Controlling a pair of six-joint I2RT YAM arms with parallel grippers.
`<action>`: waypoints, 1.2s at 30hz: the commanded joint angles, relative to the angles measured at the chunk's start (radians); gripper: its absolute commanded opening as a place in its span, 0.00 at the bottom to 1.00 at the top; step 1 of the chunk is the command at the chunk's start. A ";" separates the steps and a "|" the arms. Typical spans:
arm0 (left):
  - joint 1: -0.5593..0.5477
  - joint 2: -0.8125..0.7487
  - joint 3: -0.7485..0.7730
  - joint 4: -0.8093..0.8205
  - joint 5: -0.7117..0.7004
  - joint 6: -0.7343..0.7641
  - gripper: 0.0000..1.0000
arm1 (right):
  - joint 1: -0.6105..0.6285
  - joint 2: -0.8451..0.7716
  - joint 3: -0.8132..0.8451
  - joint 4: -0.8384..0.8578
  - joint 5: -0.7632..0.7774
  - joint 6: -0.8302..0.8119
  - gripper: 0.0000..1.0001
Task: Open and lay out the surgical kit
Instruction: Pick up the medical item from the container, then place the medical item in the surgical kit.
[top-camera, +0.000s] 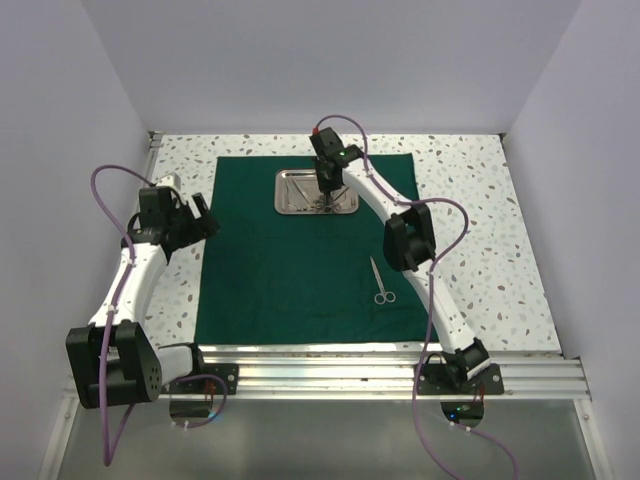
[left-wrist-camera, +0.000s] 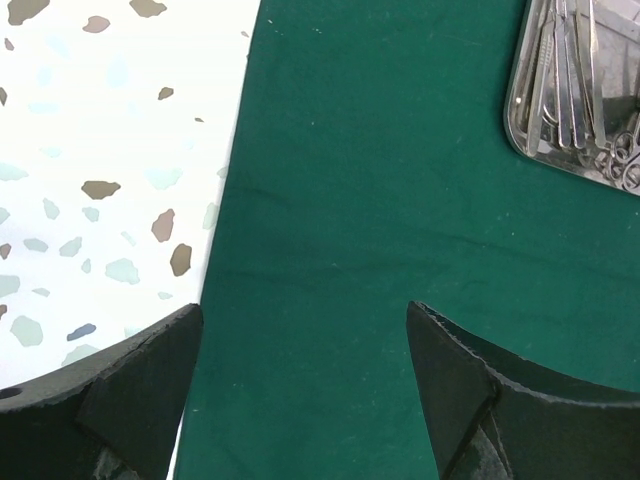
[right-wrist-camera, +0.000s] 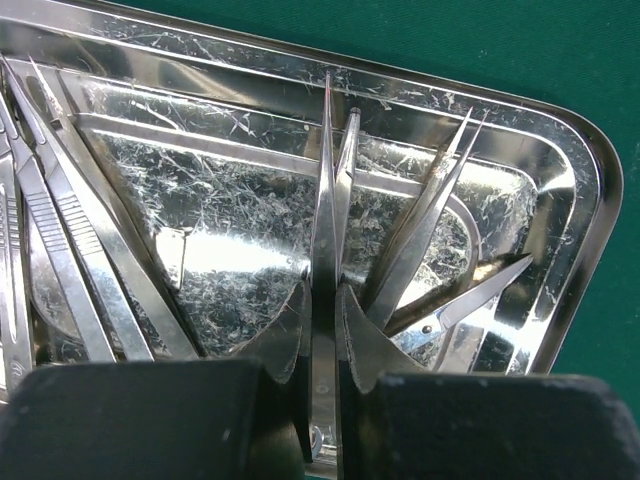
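The dark green cloth (top-camera: 290, 270) lies spread flat on the table. The shiny steel tray (top-camera: 283, 192) sits on its far middle part. My right gripper (top-camera: 325, 196) is down in the tray (right-wrist-camera: 565, 150), shut on a slim silver two-pointed instrument (right-wrist-camera: 330, 190) that points away from me. Tweezers (right-wrist-camera: 420, 230) lie just right of it and several slim instruments (right-wrist-camera: 70, 250) at the tray's left. One pair of scissors (top-camera: 381, 283) lies on the cloth, right of centre. My left gripper (top-camera: 205, 222) hovers open and empty over the cloth's left edge (left-wrist-camera: 215, 250).
The speckled tabletop (top-camera: 480, 230) surrounds the cloth, with white walls on three sides. The tray with ring-handled instruments shows at the top right of the left wrist view (left-wrist-camera: 530, 130). The aluminium rail (top-camera: 330, 375) carrying the arm bases runs along the near edge.
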 joint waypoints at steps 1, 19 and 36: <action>-0.013 0.000 -0.001 0.047 0.016 0.024 0.86 | 0.011 -0.026 0.049 -0.032 0.038 -0.009 0.00; -0.062 0.010 0.009 0.038 0.051 0.008 0.85 | 0.010 -0.316 -0.136 0.027 -0.014 0.135 0.00; -0.151 0.096 0.049 0.024 0.051 -0.049 0.83 | 0.238 -0.707 -0.826 -0.116 -0.087 0.592 0.00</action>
